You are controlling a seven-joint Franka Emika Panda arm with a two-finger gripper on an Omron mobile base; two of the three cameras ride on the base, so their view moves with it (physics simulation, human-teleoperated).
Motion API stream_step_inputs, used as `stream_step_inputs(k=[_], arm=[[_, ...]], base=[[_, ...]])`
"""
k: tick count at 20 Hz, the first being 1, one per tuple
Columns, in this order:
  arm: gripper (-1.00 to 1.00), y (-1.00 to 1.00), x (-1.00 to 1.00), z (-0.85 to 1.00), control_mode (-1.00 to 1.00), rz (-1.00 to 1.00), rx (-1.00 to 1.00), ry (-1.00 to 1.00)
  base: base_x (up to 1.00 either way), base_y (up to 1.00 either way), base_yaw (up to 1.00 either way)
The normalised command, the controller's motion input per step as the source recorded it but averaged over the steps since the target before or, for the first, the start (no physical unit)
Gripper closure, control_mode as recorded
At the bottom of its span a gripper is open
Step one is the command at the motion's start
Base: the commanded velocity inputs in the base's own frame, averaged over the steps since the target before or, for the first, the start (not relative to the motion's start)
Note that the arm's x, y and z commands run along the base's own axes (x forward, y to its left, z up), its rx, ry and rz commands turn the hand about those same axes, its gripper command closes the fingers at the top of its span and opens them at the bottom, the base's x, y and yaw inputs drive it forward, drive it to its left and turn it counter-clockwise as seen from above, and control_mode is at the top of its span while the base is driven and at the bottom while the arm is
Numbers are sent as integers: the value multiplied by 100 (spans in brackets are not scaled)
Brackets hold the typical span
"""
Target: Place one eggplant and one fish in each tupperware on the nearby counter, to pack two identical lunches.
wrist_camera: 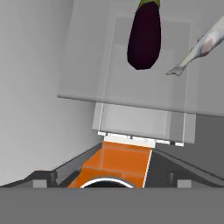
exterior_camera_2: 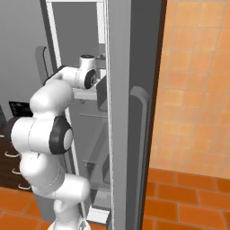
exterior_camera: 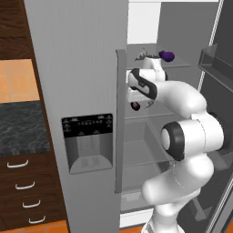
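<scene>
The white, smooth-shelled arm with dark joint rings reached into the open refrigerator (exterior_camera: 191, 27), a tall grey cabinet with flat matte walls and clear, glass-like shelves (wrist_camera: 127, 94). In the left base view, the wrist sat at the level of an upper shelf, and 1 bright violet eggplant (exterior_camera: 167, 56), a small glossy oval, lay on that shelf just beyond the arm, with a thin silvery fish (exterior_camera: 144, 55) beside it to the left. In the hand view, 1 near-black eggplant (wrist_camera: 144, 35), elongated, smooth and glossy with a green cap, rested on a translucent shelf, and a pale silver-grey fish (wrist_camera: 203, 46) with a pointed, forked tail lay just beside it, apart from it. The gripper's fingertips could be made out at the bottom of the hand view, far apart, so the jaws were spread. At the left of the left base view, a section of dark marbled counter (exterior_camera: 20, 127) topped dark brown wooden drawers with curved silver handles (exterior_camera: 25, 185). The closed refrigerator door carried a black panel and a recessed grey dispenser (exterior_camera: 88, 143). Orange tiles (exterior_camera_2: 197, 90) covered the wall and floor.
</scene>
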Motion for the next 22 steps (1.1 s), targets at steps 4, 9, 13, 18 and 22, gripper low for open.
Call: stream_step_inputs(k=[4,9,13,18,22], arm=[[-100,-10,70,-27,-100,0,1,0],[-100,0,59,-44,-100,0,0,-3],[-100,0,69,-41,-100,0,0,-2],[-100,-5,63,-44,-100,0,0,-1],[-100,-12,0,-19,-100,0,0,-7]], base=[[0,0,0],[0,0,0],[0,0,0],[0,0,0],[0,0,0]])
